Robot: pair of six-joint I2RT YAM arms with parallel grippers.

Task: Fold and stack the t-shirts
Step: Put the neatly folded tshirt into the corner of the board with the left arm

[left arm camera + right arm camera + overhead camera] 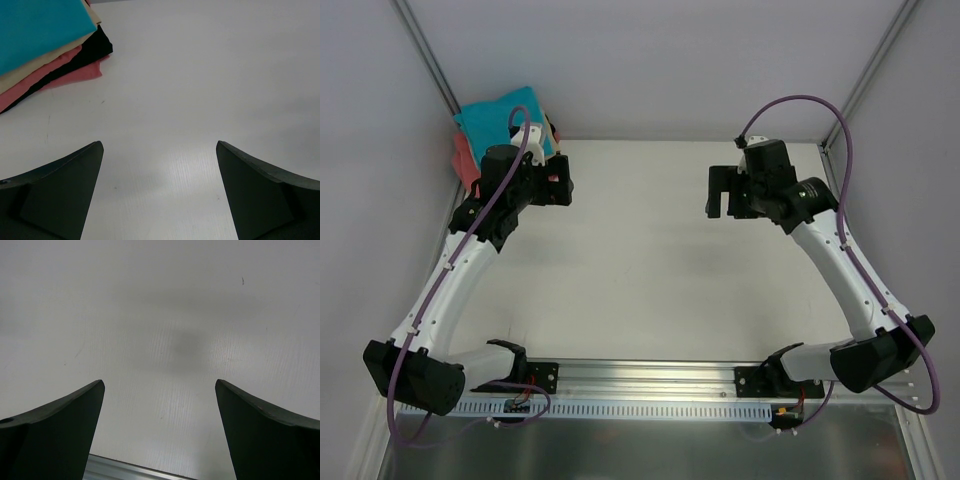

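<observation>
Looks about done here: teal t-shirt (35,30) over tan t-shirt (15,77) over coral-pink t-shirt (80,74), folded and stacked in the corner, left gripper (160,190) and right gripper (160,430) both gaping wide, empty.

White table (640,270), few small scuffs. Alu rail (650,378) along near edge, w/ white slotted strip (650,408) just in front. Grey posts (425,55) at far corners, pale walls (650,60) behind. Black cloth (95,47) at far-left corner.

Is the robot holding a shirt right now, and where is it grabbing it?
No, nothing is held. The left gripper and right gripper are both open and empty; the shirts lie apart in a pile.
</observation>
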